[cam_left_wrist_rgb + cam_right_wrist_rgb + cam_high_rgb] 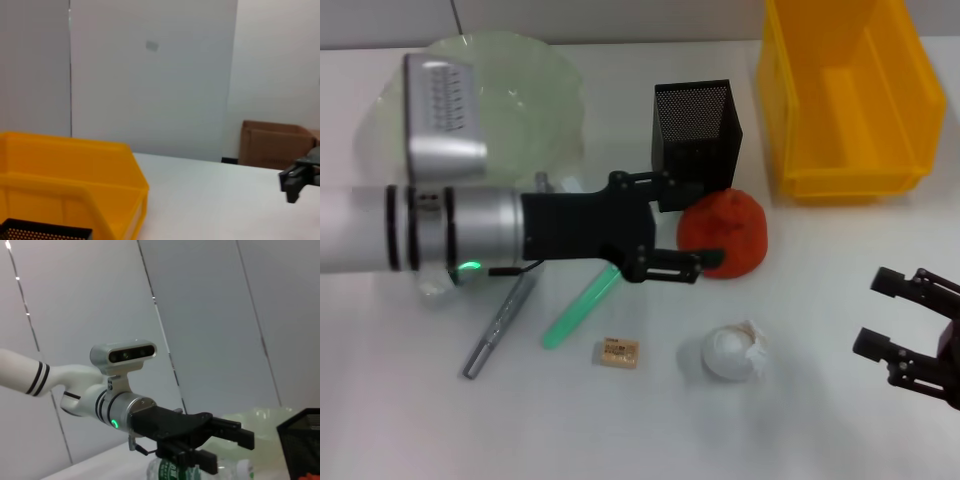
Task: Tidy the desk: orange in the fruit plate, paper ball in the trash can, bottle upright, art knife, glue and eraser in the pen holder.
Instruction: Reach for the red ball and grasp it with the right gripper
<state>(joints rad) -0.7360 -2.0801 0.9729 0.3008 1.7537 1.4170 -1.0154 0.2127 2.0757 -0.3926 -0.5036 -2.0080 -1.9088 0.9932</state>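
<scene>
Left hand (690, 225) open beside the orange (725, 235); only the right wrist view shows the bottle (175, 471).

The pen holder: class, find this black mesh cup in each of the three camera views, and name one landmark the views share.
Head view: the pen holder stands upper centre, behind the orange, left of the yellow bin.
Left wrist view: only its mesh rim shows at the bottom left corner, before the yellow bin.
Right wrist view: its upper part sits at the lower right edge.
Shared landmark: the white table, also visible in the right wrist view.
</scene>
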